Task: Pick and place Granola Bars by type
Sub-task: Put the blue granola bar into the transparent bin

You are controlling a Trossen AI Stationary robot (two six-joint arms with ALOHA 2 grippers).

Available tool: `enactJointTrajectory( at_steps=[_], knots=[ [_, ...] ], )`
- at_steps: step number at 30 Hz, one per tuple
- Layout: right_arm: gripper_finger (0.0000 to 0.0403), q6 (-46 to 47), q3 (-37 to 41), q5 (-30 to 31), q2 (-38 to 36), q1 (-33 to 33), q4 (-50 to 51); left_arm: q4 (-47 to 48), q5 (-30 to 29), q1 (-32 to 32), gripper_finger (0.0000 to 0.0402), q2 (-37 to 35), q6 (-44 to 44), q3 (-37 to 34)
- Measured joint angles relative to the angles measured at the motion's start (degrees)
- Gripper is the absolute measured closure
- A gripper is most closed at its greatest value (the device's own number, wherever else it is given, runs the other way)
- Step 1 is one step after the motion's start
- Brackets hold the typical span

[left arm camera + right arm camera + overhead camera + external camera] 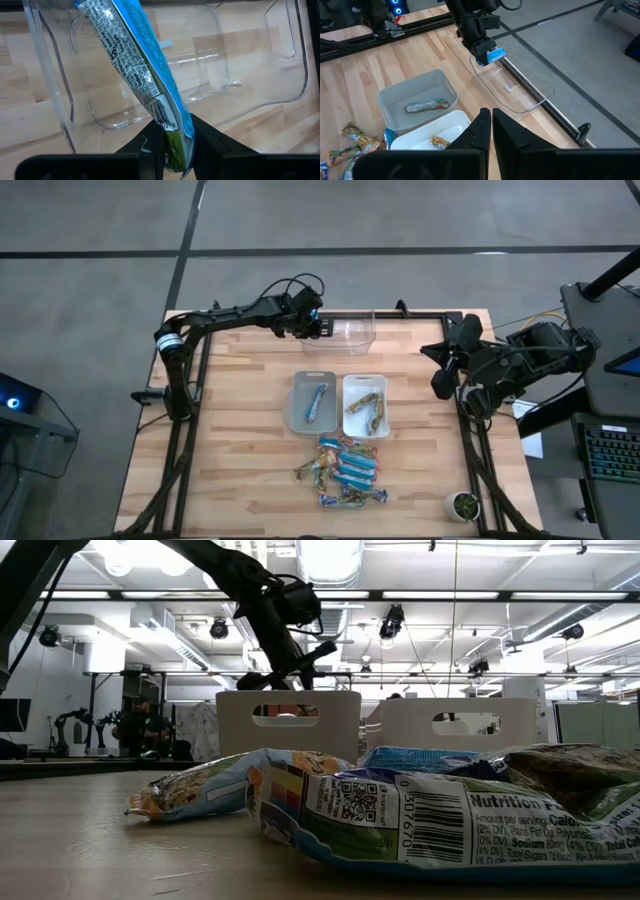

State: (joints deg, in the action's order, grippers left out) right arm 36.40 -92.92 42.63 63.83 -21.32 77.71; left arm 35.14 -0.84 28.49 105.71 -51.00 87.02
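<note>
My left gripper [316, 322] hangs at the table's far edge, shut on a blue granola bar [135, 60] over the left end of a clear bin [352, 330]. One blue bar [317, 401] lies in the grey bin [298, 412]. Tan bars [366, 409] lie in the white bin [349, 418] beside it. Several blue and tan bars [345, 470] lie in a heap near the front edge. My right gripper [491, 112] waits, shut and holding nothing, raised above the table's right edge. My left gripper pinches the blue bar's near end [172, 131] between its two fingers [209, 141]. The fingers slant down toward the far edge and run roughly in line with the bar. The bar sticks out beyond the fingertips, lifted clear above the clear bin [240, 75].
The clear bin [517, 87] sits against the black rail [545, 107] along the far edge. Bare wood lies left of the bins and on both sides of the heap. In the low view the heap [400, 805] fills the foreground before both bins.
</note>
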Motion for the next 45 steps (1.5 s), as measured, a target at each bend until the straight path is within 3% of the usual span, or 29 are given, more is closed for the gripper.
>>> enactJointTrajectory(
  at_steps=[38,45],
  knots=[
    [0.0394,-0.02,0.11,0.0,0.0,-0.02,-0.02,-0.61,0.98,0.0,0.0348,-0.09,5.86,0.0],
    [0.0394,-0.02,0.11,-0.05,0.0,-0.02,-0.02,-0.61,1.01,0.19,0.0296,-0.09,5.29,0.0]
  ],
)
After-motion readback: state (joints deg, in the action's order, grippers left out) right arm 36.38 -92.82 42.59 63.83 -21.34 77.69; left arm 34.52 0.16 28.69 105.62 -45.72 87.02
